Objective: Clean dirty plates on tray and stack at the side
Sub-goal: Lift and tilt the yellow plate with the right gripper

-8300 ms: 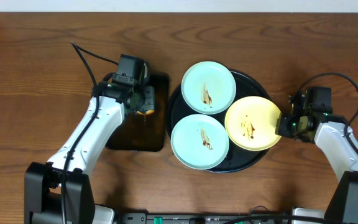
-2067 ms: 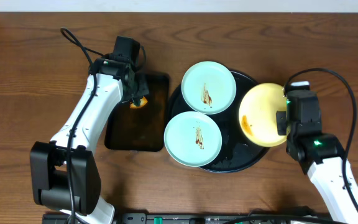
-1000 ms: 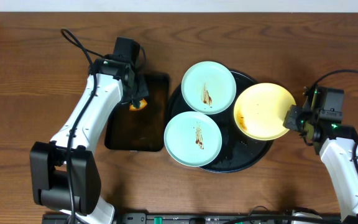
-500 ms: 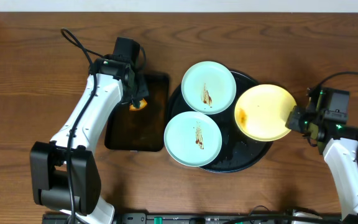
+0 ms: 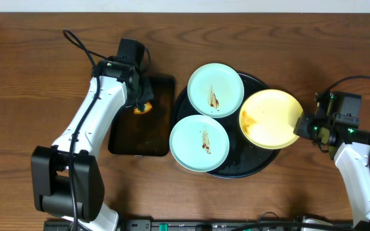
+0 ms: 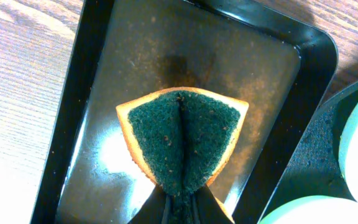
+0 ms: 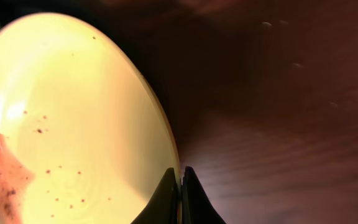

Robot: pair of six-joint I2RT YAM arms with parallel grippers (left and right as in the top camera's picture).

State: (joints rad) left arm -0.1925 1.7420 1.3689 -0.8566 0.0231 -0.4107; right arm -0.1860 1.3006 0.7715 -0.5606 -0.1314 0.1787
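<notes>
The large round black tray (image 5: pixel 257 163) holds two mint-blue plates, one at the back (image 5: pixel 215 90) and one at the front (image 5: pixel 200 143), both with brown smears. My right gripper (image 5: pixel 299 125) is shut on the right rim of the pale yellow plate (image 5: pixel 270 119) and holds it tilted above the tray's right side; a brown smear shows on it in the right wrist view (image 7: pixel 67 130). My left gripper (image 5: pixel 140 102) is shut on a green-and-yellow sponge (image 6: pixel 182 140), folded between the fingers, over the small rectangular black tray (image 6: pixel 272 74).
The rectangular tray (image 5: pixel 124 138) lies left of the round tray, nearly touching it. Bare wood tabletop (image 5: pixel 37 77) lies to the left, behind, and to the right of the round tray. Black cables run near both arms.
My right gripper has lifted the yellow plate a little higher over the tray's right side. The left arm and sponge have stayed still for the last two seconds.
</notes>
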